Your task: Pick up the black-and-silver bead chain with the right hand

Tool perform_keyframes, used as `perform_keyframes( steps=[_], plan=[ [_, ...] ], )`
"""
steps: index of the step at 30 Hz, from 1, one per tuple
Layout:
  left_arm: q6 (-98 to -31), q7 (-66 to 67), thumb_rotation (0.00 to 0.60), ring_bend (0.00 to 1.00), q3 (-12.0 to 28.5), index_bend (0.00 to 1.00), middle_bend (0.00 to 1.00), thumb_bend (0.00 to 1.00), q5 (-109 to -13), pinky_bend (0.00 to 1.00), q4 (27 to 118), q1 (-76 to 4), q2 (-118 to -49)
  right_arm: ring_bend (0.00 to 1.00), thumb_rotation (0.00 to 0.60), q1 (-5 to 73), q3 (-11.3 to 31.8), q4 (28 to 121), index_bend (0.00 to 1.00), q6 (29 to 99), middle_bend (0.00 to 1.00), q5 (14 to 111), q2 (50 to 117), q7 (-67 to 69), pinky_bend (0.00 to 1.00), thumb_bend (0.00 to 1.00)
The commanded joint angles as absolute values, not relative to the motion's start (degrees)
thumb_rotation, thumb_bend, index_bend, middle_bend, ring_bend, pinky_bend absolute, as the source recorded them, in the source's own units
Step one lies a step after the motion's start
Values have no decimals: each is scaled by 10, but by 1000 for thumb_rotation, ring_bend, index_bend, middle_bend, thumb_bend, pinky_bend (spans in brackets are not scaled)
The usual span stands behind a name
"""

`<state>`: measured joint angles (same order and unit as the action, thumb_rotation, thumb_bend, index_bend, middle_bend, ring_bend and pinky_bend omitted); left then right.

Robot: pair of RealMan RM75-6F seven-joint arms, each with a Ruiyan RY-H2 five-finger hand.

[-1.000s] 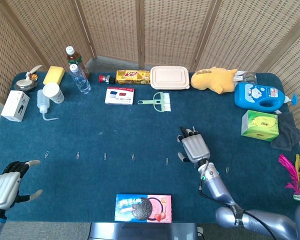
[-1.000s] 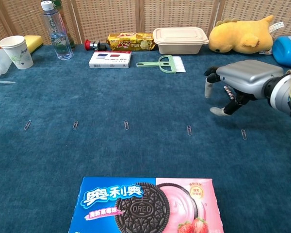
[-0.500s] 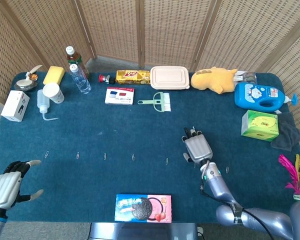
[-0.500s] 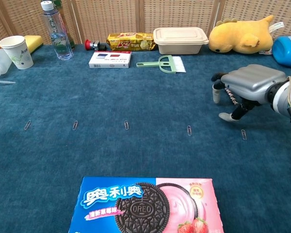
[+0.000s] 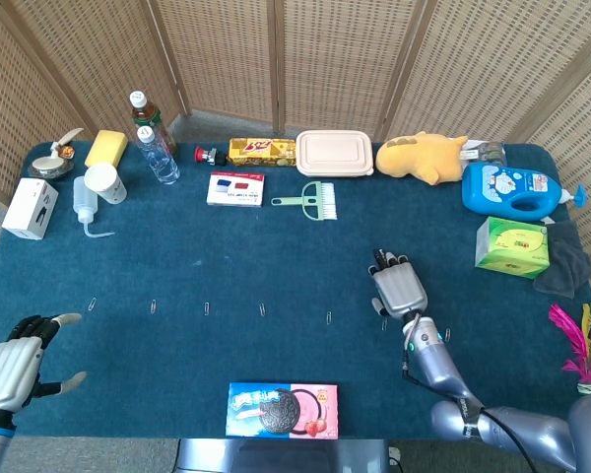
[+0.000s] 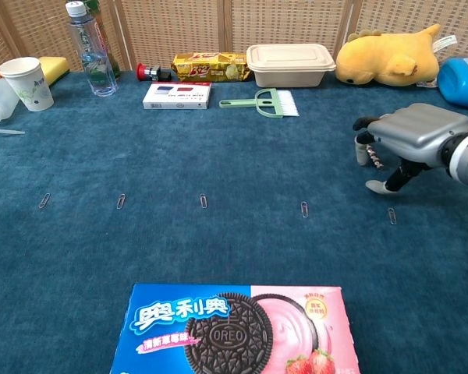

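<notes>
Drawing back rightward across the surface (image 5: 227, 246) over the last second, the right hand (image 6: 413, 132) has its fingers curled down, thumb tip just above the cloth. A short dark beaded strand, seemingly the chain (image 6: 374, 155), lies beneath those fingers and has not travelled with them, so I judge the grasp not yet made and the lift still left. The left hand (image 5: 15, 360) stays spread and empty.
</notes>
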<state>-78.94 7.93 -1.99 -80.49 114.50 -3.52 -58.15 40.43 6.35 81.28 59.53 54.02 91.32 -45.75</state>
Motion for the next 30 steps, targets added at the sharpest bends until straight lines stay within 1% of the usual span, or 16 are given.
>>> perform_keyframes(
  steps=[1,11,30],
  plan=[
    [-790,80,586,203,-20,210,250,265,-805,110,1146,-35,-581,172,437,405,62,807,361,593,112,540,912,-456,291,381],
    [-793,85,587,203,-21,201,250,265,-804,110,1151,-34,-580,172,439,409,60,792,366,589,112,538,911,-459,291,381],
    [-795,89,584,203,-22,196,250,265,-802,110,1153,-32,-579,172,438,422,69,745,366,577,114,503,907,-481,291,381]
  ],
)
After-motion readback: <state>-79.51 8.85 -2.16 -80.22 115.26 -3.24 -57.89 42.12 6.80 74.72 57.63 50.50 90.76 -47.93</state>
